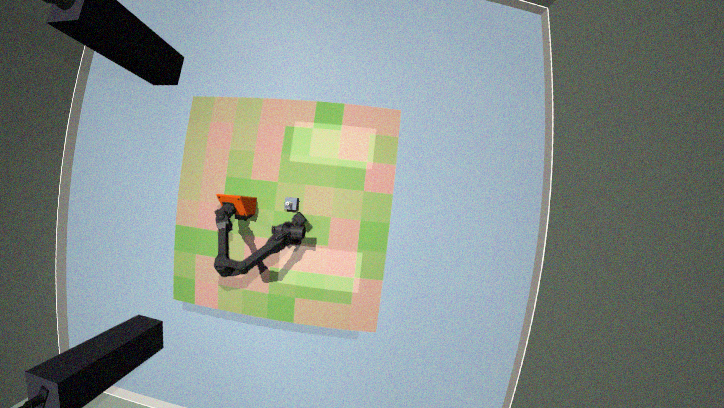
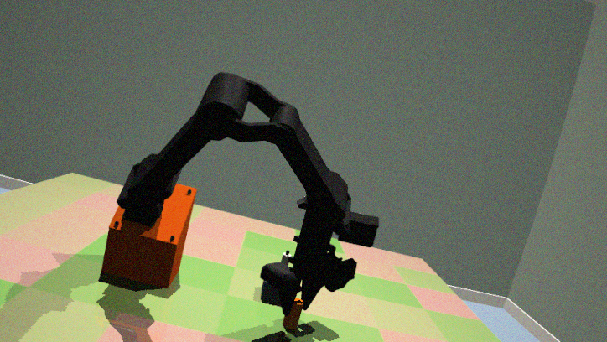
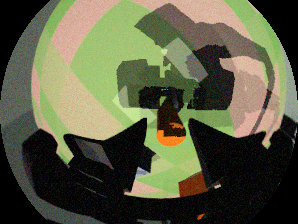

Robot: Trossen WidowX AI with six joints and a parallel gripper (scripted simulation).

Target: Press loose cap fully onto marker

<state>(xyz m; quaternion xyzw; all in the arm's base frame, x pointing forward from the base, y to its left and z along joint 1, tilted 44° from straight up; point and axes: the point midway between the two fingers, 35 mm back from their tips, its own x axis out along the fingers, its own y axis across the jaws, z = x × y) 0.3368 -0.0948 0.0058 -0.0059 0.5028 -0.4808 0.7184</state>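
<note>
The orange cap stands upright on the table, its top partly in shadow. My gripper points down over the cap and is open. In the wrist view its two fingertips are on either side of the cap, with a gap on each side; in the exterior view they are near the height of its top. The holder block is grey and stands close to the gripper, partly hidden behind it in the exterior view. The marker stands upright in the block, its tip bare. The arm hides the cap in the top view.
The arm's orange base box stands on the patchwork table, on the far side of the holder from the table's right edge. Two black beams show at the left of the top view.
</note>
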